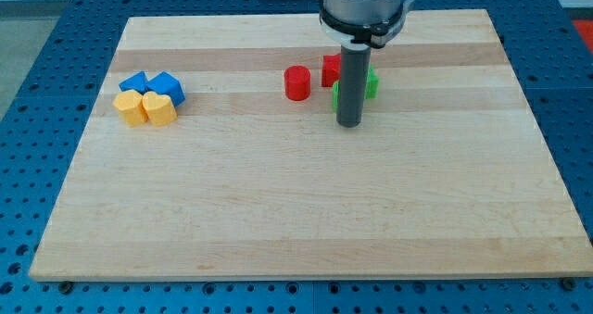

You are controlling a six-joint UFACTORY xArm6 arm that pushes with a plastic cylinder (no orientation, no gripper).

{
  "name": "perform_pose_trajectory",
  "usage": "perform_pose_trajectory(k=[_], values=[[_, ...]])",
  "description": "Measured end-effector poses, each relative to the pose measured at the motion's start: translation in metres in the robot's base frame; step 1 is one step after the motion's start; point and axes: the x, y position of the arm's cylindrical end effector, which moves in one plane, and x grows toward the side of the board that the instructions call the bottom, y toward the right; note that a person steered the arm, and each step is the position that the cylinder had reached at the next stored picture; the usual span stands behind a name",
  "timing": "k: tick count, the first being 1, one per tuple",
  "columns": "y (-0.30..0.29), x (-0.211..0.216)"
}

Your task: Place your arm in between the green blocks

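Two green blocks sit right of the board's centre near the view's top. One green block [372,83] shows at the rod's right. The other green block [335,96] shows as a sliver at the rod's left. The dark rod stands in front of them and hides most of both, so their shapes are unclear. My tip [349,123] rests on the board just below the two green blocks, about level with the gap between them.
A red cylinder [296,82] and a red block [331,70] stand just left of the rod. Two blue blocks [134,82] [168,85] and two yellow blocks [130,108] [159,109] cluster at the view's left. The wooden board [306,212] lies on a blue perforated table.
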Motion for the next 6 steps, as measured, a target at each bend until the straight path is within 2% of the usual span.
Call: perform_pose_trajectory(k=[1, 2, 4, 6], values=[[0.024, 0.008], [0.038, -0.005], [0.028, -0.039], [0.001, -0.040]])
